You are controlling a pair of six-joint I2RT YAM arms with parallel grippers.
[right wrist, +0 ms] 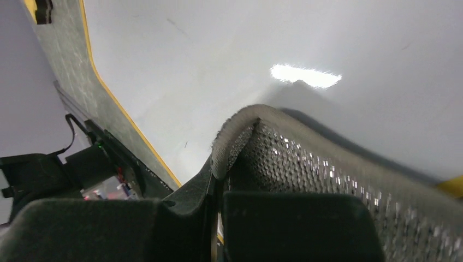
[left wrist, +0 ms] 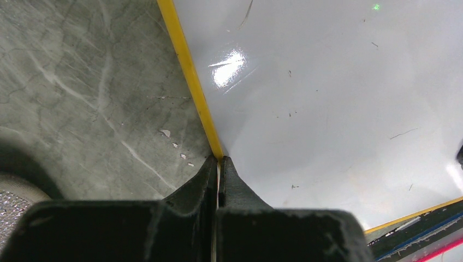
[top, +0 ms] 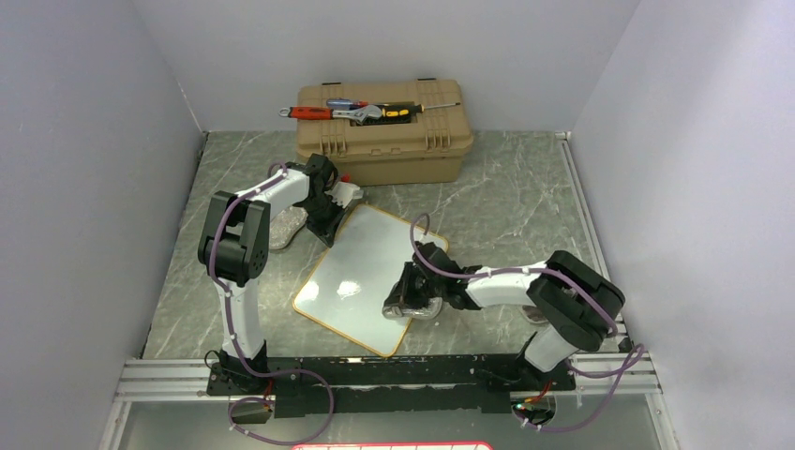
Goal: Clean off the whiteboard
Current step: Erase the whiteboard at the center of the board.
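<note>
Arms bent, L jaws at whiteboard (top: 352, 272), R jaws clamping cloth (right wrist: 327, 180)

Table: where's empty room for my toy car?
Bare table lies right of the whiteboard, up to the toolbox and right wall, and along the left wall. Crowded around the whiteboard: left gripper, right gripper with cloth.

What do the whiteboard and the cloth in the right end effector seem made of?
The whiteboard looks like glossy white coated board, given its sharp glare; yellow rim, perhaps plastic. The cloth seems grey woven mesh textile: glinting threads, hemmed edge.
</note>
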